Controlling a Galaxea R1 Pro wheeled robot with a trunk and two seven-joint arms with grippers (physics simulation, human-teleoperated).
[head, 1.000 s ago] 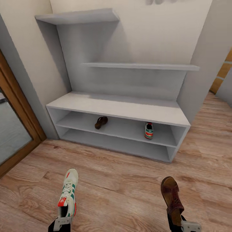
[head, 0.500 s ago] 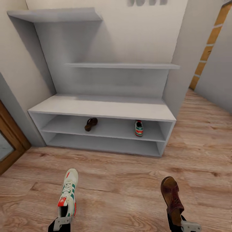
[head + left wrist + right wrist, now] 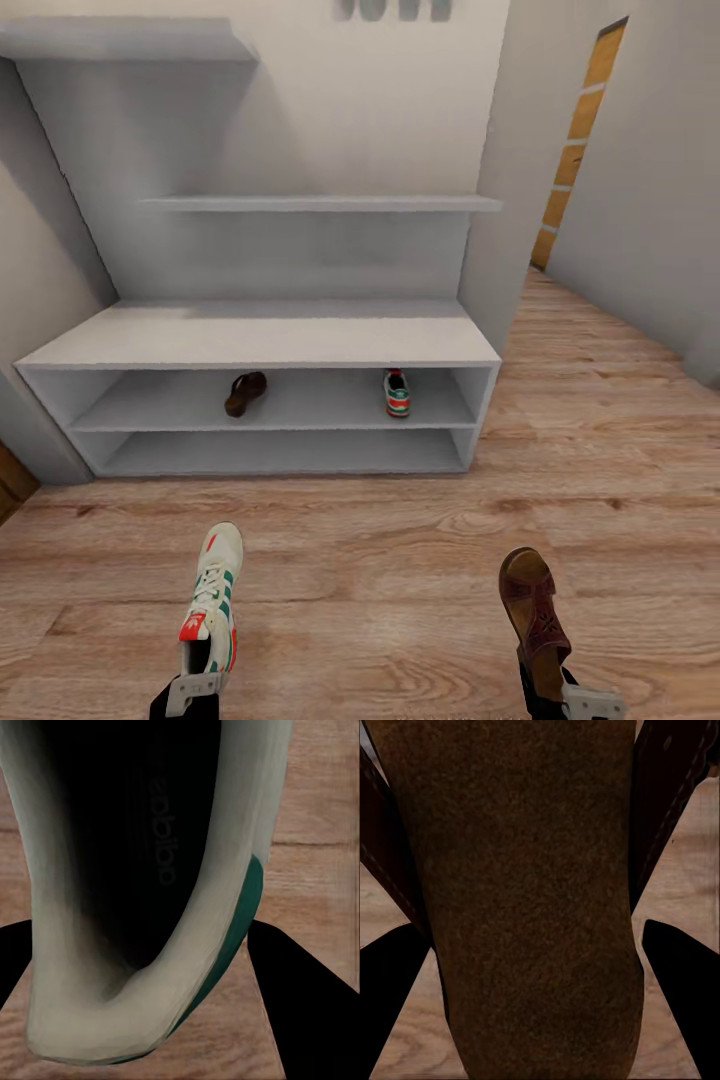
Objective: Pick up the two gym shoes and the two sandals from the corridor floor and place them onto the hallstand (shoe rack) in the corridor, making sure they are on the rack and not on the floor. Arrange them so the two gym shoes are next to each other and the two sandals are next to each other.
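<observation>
Half done: two shoes are on the rack, two are in the pincers.

The left pincer (image 3: 192, 690) is closed on the heel of a gym shoe (image 3: 212, 597), with its toe pointing at the rack. The right pincer (image 3: 570, 697) is closed on the heel of a brown sandal (image 3: 534, 612) the same way. Both shoes are held up over the corridor floor (image 3: 400, 560), well apart from each other. Farther out stands the hallstand (image 3: 260, 338). On its upper open shelf sits the other sandal (image 3: 245, 393) toward the left and the other gym shoe (image 3: 397, 392) toward the right, well apart. I think the held gym shoe must still go beside its twin on the shelf. The held sandal must go beside the other sandal.
</observation>
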